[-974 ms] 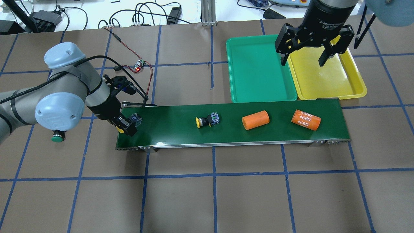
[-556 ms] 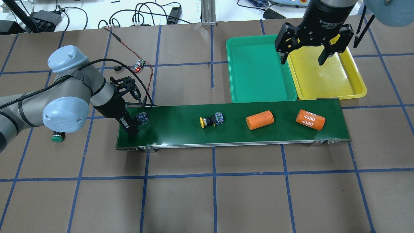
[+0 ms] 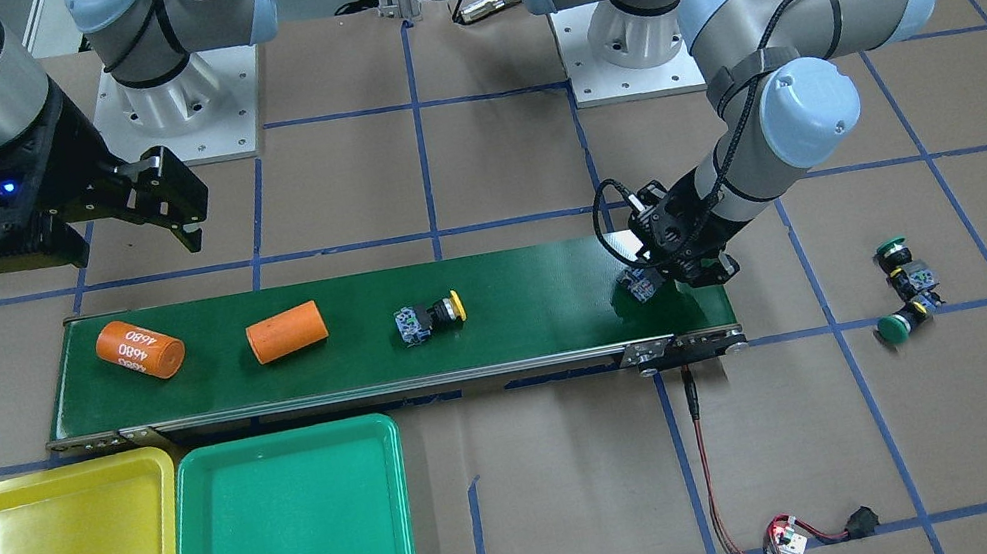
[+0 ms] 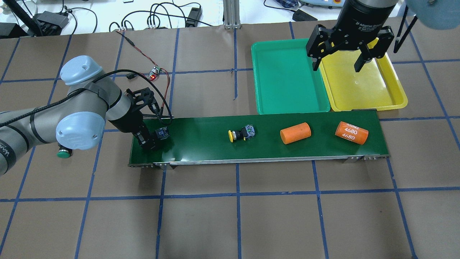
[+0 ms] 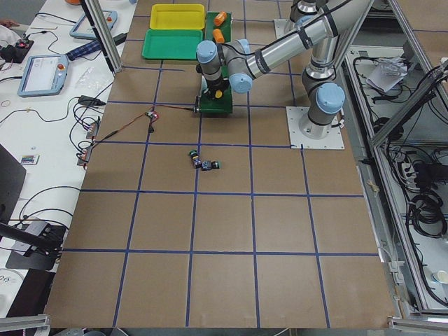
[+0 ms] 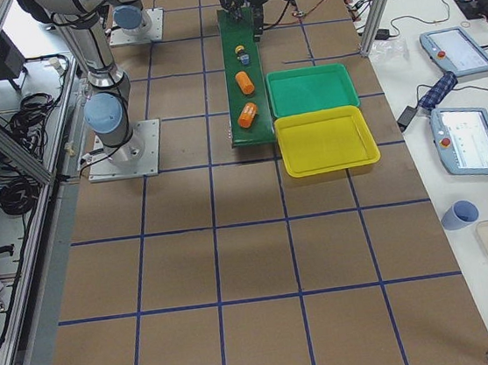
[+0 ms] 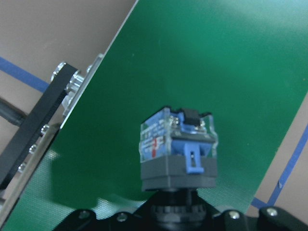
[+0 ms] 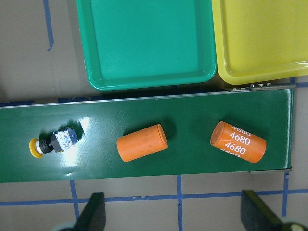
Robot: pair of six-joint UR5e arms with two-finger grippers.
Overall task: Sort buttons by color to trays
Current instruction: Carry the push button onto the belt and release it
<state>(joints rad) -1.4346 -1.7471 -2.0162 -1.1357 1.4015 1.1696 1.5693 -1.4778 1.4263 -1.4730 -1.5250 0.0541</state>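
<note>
1. My left gripper (image 4: 148, 140) is letting go of a button (image 7: 178, 149) just over the conveyor belt's (image 4: 201, 144) left end.
2. My right gripper (image 4: 337, 67) hangs wide open and empty above the belt's right part.
3. A yellow-capped button (image 4: 241, 133) lies mid-belt; two green-capped buttons (image 3: 896, 326) lie on the table (image 4: 230, 223).

glossy plastic yellow tray (image 4: 363, 90); glossy green belt (image 4: 201, 144); matt brown paper tabletop (image 4: 273, 216)
</note>
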